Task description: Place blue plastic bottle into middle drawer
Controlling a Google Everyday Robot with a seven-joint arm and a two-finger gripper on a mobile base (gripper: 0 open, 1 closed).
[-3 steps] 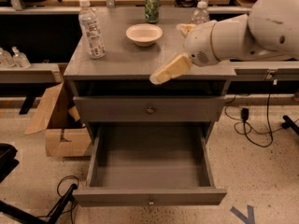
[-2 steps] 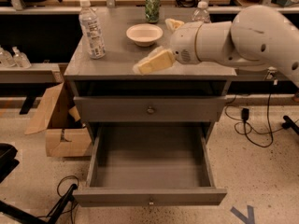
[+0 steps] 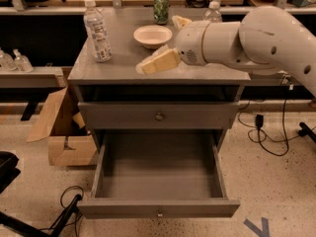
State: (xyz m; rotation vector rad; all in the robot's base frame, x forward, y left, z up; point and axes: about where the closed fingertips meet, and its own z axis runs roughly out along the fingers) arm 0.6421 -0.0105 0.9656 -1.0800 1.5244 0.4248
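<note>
The blue plastic bottle stands upright at the back left of the grey cabinet top. It is clear, with a white cap and a tall white and bluish label. My gripper hangs just above the cabinet top near its front edge, right of the bottle and clear of it, in front of a white bowl. It holds nothing that I can see. The middle drawer is pulled wide open below and is empty inside. The upper drawer is closed.
A white bowl, a green can and another clear bottle stand at the back of the top. An open cardboard box sits on the floor at the left. Cables lie at the right.
My gripper and arm have swung left across the cabinet top, closer to the bottle. The bottle and the drawers have not moved.
</note>
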